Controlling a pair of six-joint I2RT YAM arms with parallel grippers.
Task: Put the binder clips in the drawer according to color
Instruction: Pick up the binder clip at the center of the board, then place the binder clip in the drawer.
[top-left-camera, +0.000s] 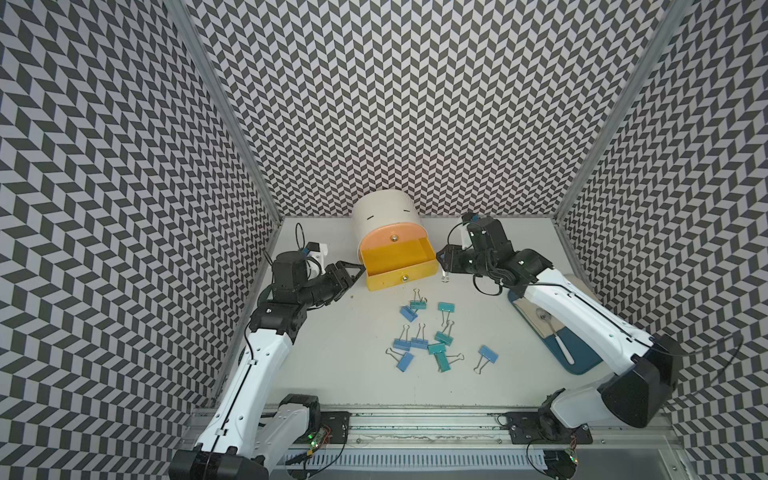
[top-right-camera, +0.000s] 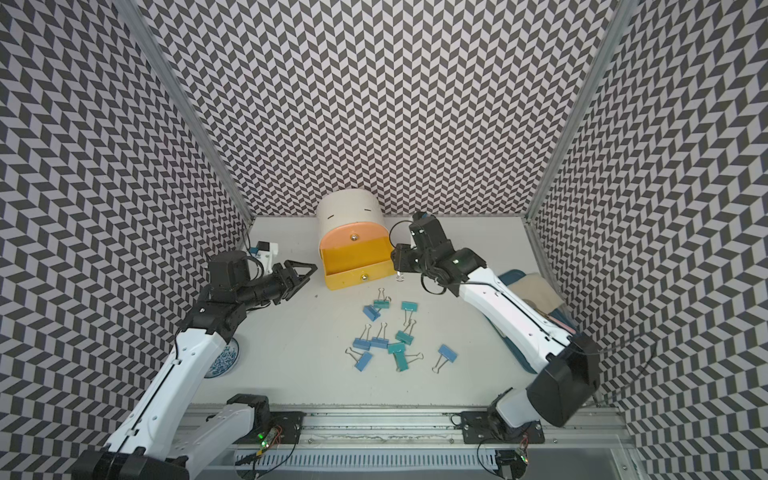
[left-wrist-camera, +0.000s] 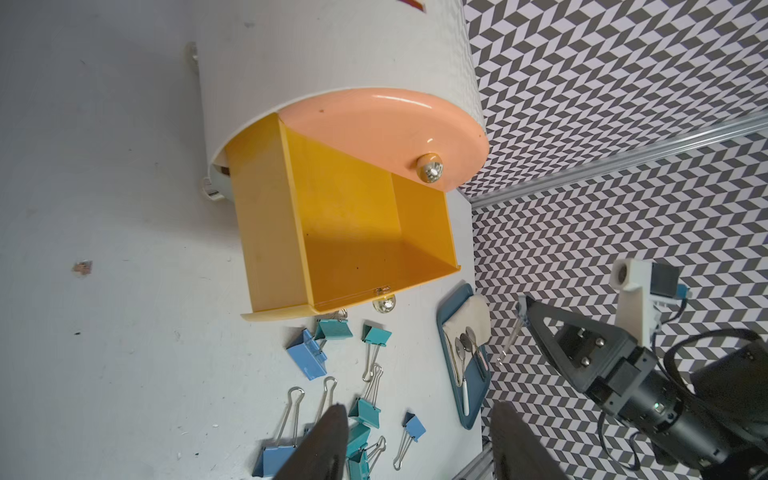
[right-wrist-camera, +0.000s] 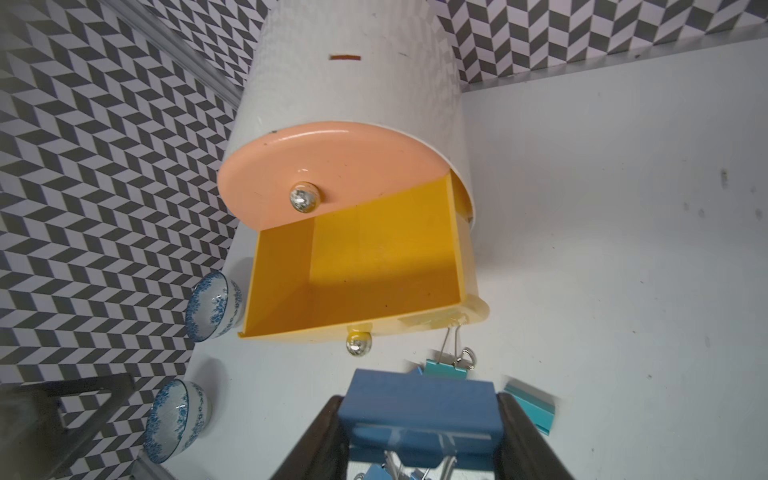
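right end effector (top-left-camera: 443, 262) grips a blue binder clip (right-wrist-camera: 419, 399) just right of the open yellow drawer (top-left-camera: 382, 283); left end effector (top-left-camera: 358, 272), wide and empty, sits just left of it.

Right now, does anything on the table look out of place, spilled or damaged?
Nothing looks spilled or broken. The yellow pulled-out drawer of the white round-topped cabinet is empty. One teal binder clip lies with its wire handles close to that drawer's front, and a small brown fleck marks the white tabletop.

Blue tray (top-left-camera: 582, 356) w/ cloth (left-wrist-camera: 473, 316) + spoons (left-wrist-camera: 471, 345) — floral bowl (top-right-camera: 226, 359) nr chevron wall (top-right-camera: 104, 208).
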